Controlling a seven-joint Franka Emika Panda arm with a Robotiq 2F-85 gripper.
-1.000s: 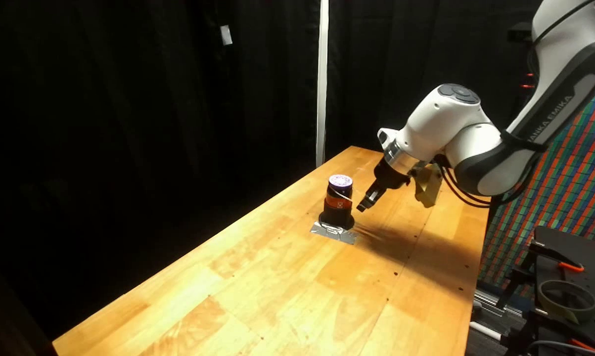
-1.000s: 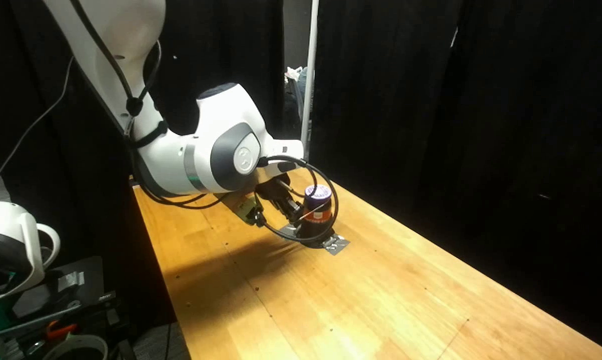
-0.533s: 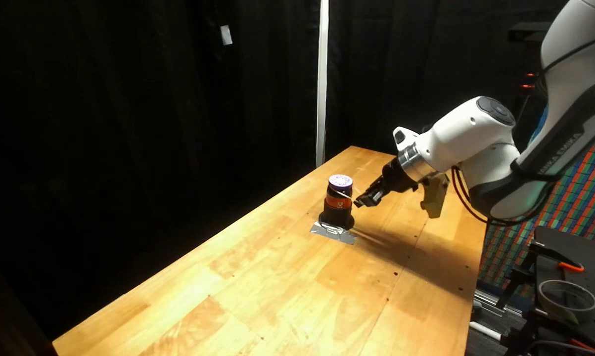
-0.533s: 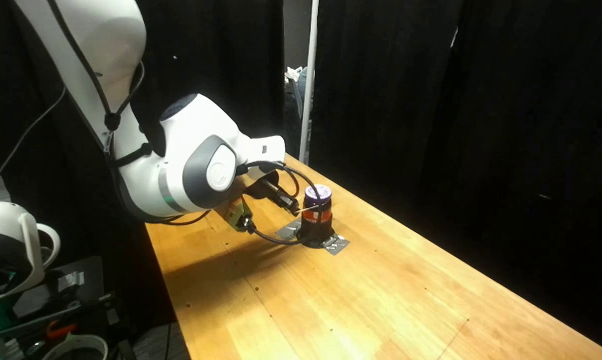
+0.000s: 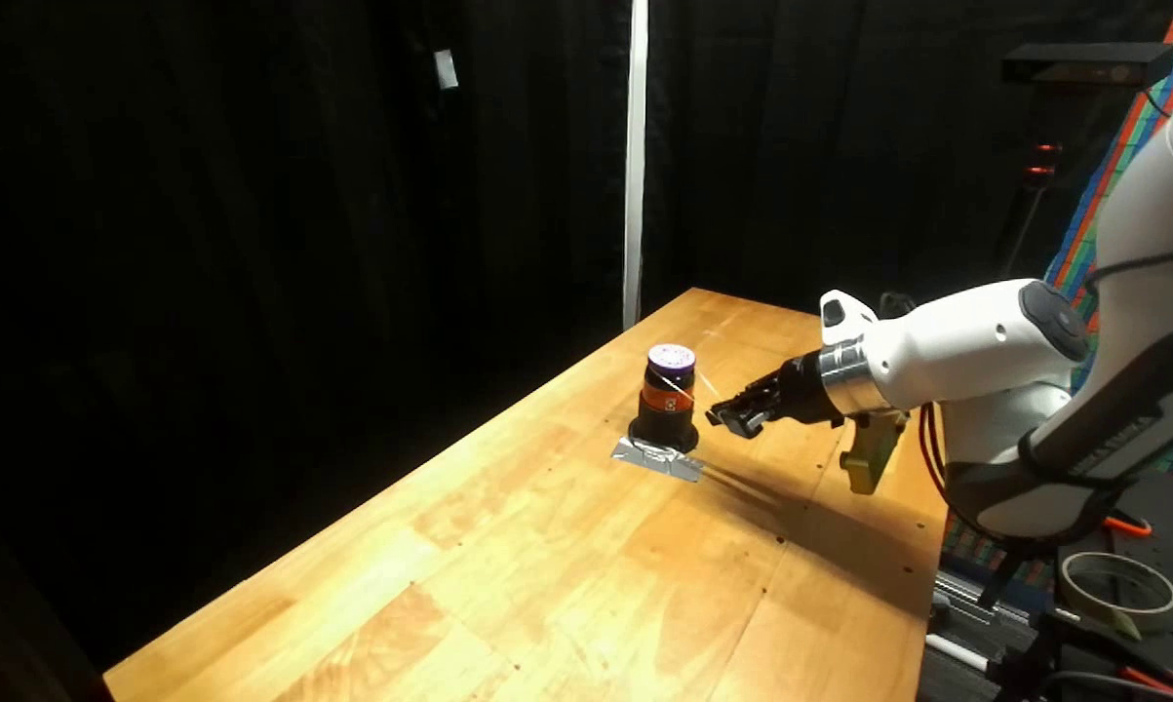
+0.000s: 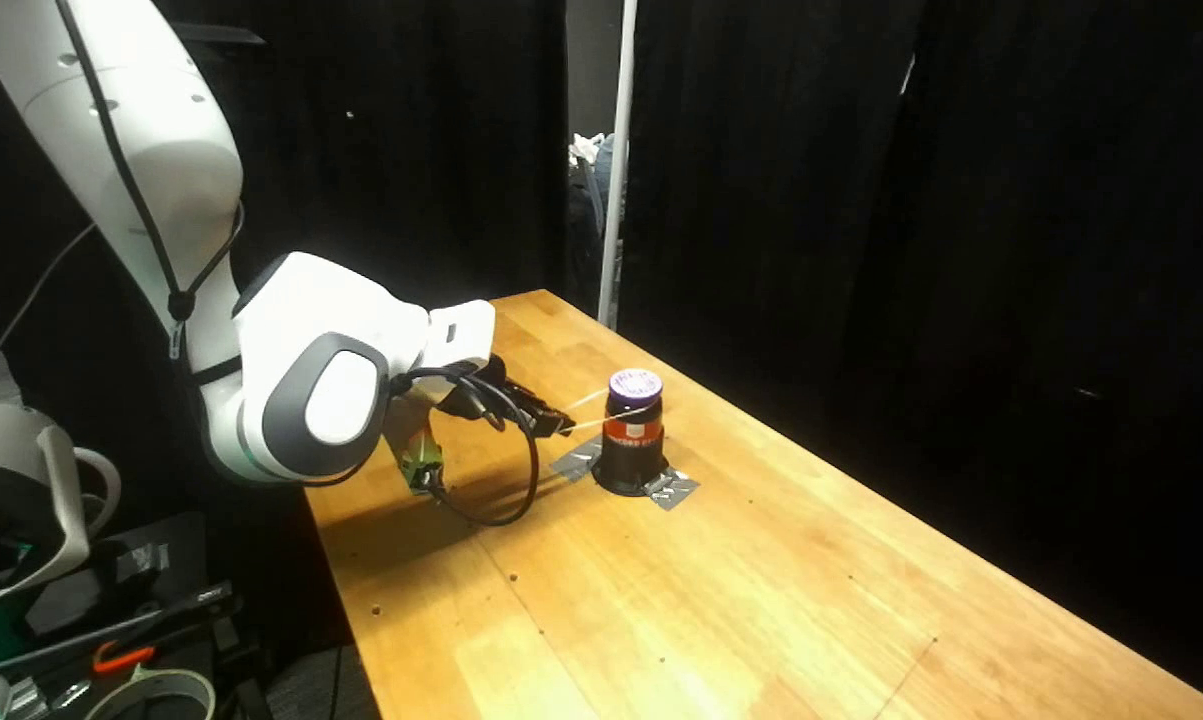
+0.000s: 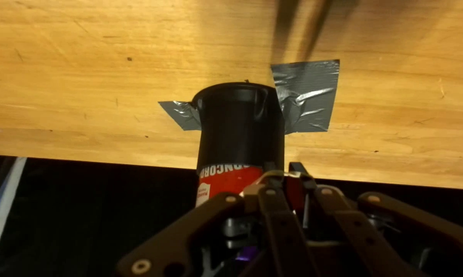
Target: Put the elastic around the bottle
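The bottle (image 5: pixel 666 399) stands upright on the wooden table, with a black body, an orange-red label and a purple-white lid. It also shows in an exterior view (image 6: pixel 631 432) and the wrist view (image 7: pixel 231 180). The thin pale elastic (image 6: pixel 588 424) loops round the bottle's upper part, below the lid, and stretches in two strands to my gripper (image 6: pixel 564 427). In the wrist view the elastic (image 7: pixel 289 174) passes over both fingertips. My gripper (image 7: pixel 284 167) stands shut beside the bottle, apart from it, nearly level in an exterior view (image 5: pixel 726 419).
Grey tape (image 5: pixel 656 458) lies at the bottle's base on the table (image 5: pixel 547 546); more tape shows in the wrist view (image 7: pixel 308 96). A side cart with a tape roll (image 5: pixel 1118 590) stands beyond the table edge. A black cable (image 6: pixel 533 470) hangs from the wrist.
My gripper has drawn back from the bottle towards the robot and tilted flatter, and the arm has come lower. The elastic strands now stretch further out from the bottle. The bottle has not moved.
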